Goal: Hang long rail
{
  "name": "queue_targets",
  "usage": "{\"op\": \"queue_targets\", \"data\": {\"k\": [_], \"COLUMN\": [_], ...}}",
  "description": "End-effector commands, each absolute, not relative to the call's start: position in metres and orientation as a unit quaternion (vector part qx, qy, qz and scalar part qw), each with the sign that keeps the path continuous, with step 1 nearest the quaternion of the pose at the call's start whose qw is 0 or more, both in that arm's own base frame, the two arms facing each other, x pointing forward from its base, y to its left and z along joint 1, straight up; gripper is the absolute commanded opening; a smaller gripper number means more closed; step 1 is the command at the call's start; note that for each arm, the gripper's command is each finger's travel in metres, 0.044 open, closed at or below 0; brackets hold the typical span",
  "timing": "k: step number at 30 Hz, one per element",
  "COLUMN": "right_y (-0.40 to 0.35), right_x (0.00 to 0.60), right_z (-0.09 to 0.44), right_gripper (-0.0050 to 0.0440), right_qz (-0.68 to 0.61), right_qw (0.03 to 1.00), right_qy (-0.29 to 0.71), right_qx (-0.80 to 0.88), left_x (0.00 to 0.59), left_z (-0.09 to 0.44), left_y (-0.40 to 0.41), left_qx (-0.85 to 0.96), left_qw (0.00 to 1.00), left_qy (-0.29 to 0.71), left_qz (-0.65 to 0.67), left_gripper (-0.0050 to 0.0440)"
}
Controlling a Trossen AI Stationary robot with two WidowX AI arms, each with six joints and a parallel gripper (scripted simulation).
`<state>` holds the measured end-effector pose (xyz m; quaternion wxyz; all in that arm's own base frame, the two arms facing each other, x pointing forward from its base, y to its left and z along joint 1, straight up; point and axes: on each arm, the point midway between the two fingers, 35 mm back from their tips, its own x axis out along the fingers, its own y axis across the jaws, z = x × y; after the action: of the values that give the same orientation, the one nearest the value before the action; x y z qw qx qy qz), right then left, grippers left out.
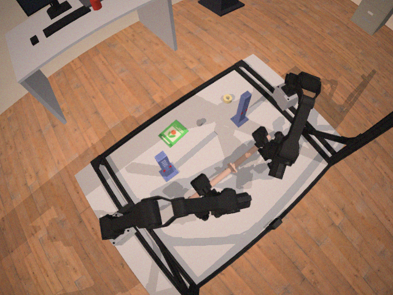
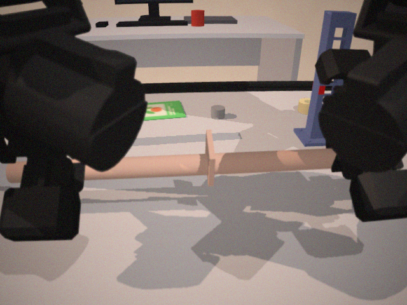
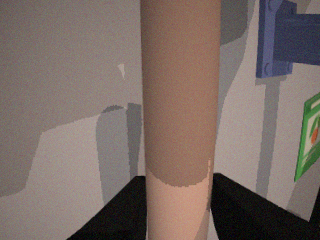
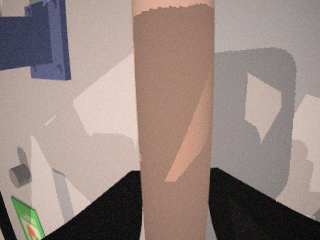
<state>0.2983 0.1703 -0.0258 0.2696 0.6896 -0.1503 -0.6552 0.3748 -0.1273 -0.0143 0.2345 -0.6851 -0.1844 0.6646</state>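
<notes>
The long tan rail hangs roughly level above the table, with a small cross-piece at its middle. My left gripper is shut on one end of it. My right gripper is shut on the other end. The end hooks are hidden. The tall blue post with its red mark stands behind the right gripper. The short blue post stands behind the left gripper.
A green card, a grey cylinder and a yellow tape roll lie on the table behind the rail. A black frame borders the table. A grey desk stands beyond it.
</notes>
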Motion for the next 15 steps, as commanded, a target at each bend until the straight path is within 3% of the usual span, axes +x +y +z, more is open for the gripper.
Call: {"op": "queue_targets", "data": {"k": [1,15], "right_y": [0.17,0.17], "right_x": [0.299,0.301], "right_z": [-0.026,-0.025], "right_gripper": [0.0,0.0], "right_qz": [-0.663,-0.685], "right_qw": [0.273,0.275], "right_qy": [-0.149,-0.138], "right_qx": [0.681,0.661], "left_x": [0.375,0.373], "left_z": [-0.021,-0.042], "left_y": [-0.127,-0.127], "left_qx": [-0.691,-0.716], "left_qw": [0.234,0.219], "left_qy": [-0.186,-0.187], "left_qz": [0.658,0.636], "left_gripper": [0.0,0.0]}}
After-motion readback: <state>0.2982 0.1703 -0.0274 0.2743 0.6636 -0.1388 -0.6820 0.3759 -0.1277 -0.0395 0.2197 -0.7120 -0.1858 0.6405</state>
